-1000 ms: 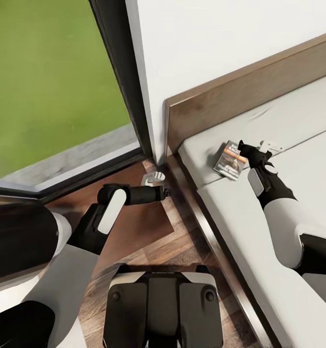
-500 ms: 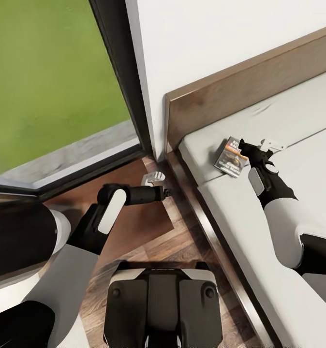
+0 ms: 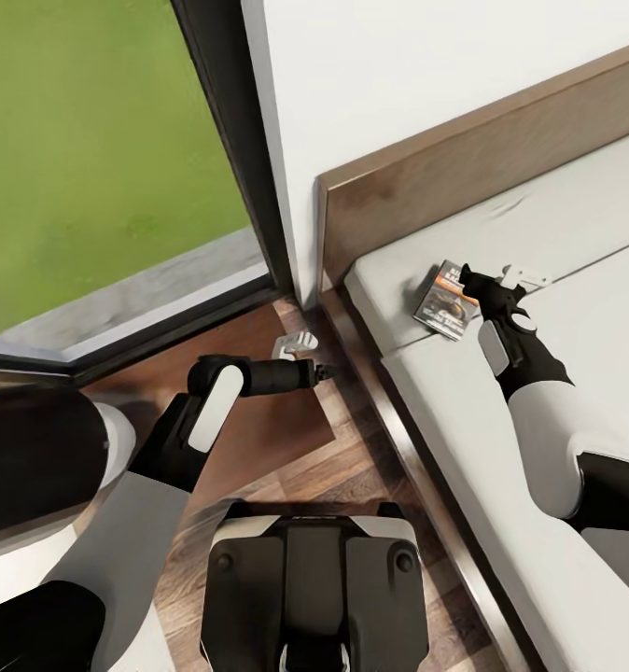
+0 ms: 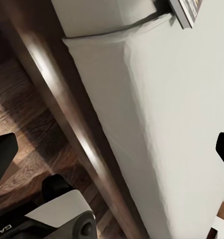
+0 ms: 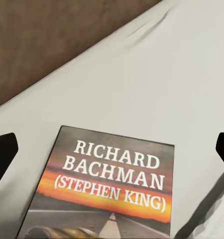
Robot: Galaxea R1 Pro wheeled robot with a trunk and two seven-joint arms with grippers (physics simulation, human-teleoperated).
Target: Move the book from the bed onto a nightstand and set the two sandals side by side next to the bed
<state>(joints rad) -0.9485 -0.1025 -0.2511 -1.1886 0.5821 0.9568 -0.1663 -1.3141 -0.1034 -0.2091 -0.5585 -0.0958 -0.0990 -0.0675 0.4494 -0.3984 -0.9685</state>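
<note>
Bed (image 3: 501, 439): widest thing in the head view, dark wood frame and headboard, plain light-grey mattress; serves as landmark for the rest.
Window (image 3: 100, 159): tall, dark-framed, green outside, right beside the bed's headboard corner.
Nightstand (image 3: 249, 439): dark brown flat top, beside the bed's frame, under the left arm.
Floor (image 3: 352, 485): wood planks between nightstand and bed frame.
Right arm (image 3: 538, 420): stretched across the mattress toward the headboard.
Left arm (image 3: 212, 401): bent over the nightstand, pointing toward the bed frame.
Book (image 3: 444, 299): flat on the mattress near the headboard corner; cover in the right wrist view (image 5: 104, 191) reads "RICHARD BACHMAN (STEPHEN KING)" over an orange band.
Right gripper (image 3: 482, 283): spread wide, at the book's edge, nothing clamped; dark fingertips (image 5: 2, 157) apart at both sides of the cover.
Left gripper (image 3: 298, 345): spread wide, holding nothing, above the floor just beside the bed frame.
</note>
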